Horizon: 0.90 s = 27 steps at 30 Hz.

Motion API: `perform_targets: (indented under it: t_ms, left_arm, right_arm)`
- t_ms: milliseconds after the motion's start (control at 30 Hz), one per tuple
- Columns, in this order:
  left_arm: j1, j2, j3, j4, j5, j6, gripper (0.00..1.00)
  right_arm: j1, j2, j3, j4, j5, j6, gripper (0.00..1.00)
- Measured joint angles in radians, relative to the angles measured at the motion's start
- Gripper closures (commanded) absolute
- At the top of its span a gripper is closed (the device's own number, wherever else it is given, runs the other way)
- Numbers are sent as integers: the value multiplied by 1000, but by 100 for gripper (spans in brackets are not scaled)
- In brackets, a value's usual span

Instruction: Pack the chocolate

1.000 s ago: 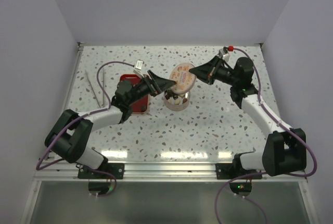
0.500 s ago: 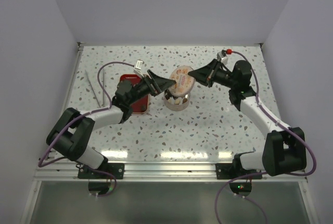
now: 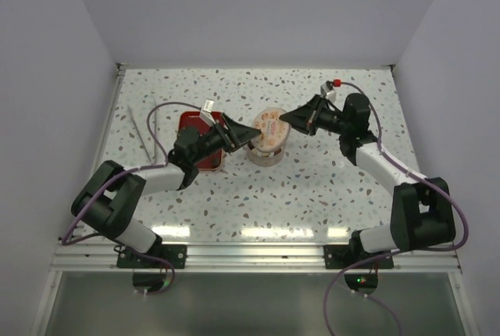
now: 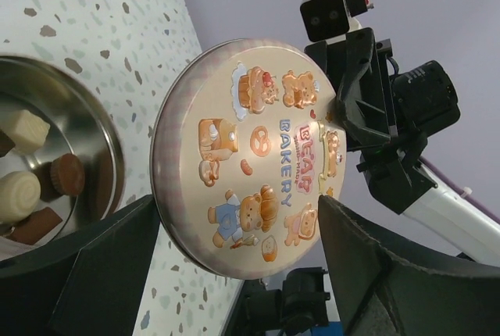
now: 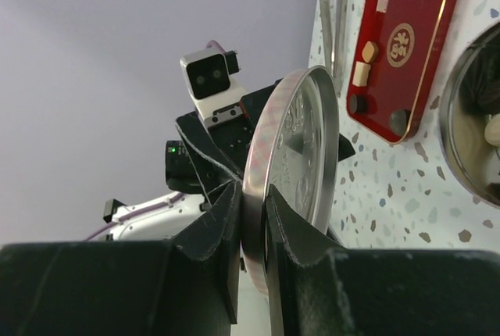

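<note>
Judged near the end. Inside round silver metal tin [image 4: 116,156]: small dark brown, light brown and cream-white chocolate pieces [image 4: 35,180], lying on its floor. Above tin, tilted on edge: round pastel lid [image 4: 250,156] with bear-bakery print, not yet seated. Right gripper [image 5: 251,207]: clamped tight on lid rim, one finger on each face. Left gripper [image 3: 241,130]: spread wide just beside tin, lid in front of it, gripping nothing as far as seen. Beside tin, on left-arm side: red rectangular tray [image 5: 418,8] with a few small bits on it, possibly leftover pieces, too small to tell. Left to do, by this reading: lower lid flat onto tin and press shut; clear tray first if those bits are chocolate.
</note>
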State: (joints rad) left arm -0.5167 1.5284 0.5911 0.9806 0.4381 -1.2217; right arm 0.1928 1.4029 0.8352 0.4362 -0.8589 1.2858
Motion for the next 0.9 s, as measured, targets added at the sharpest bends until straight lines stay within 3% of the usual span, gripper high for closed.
perform_targets:
  t_ms: [433, 900]
  left_arm:
    - [10, 71, -18, -57, -15, 42, 15]
    - [10, 84, 14, -259, -62, 244, 15]
  right_arm:
    - [2, 137, -24, -7, 2, -135, 97]
    - [3, 304, -36, 55, 2, -192, 96]
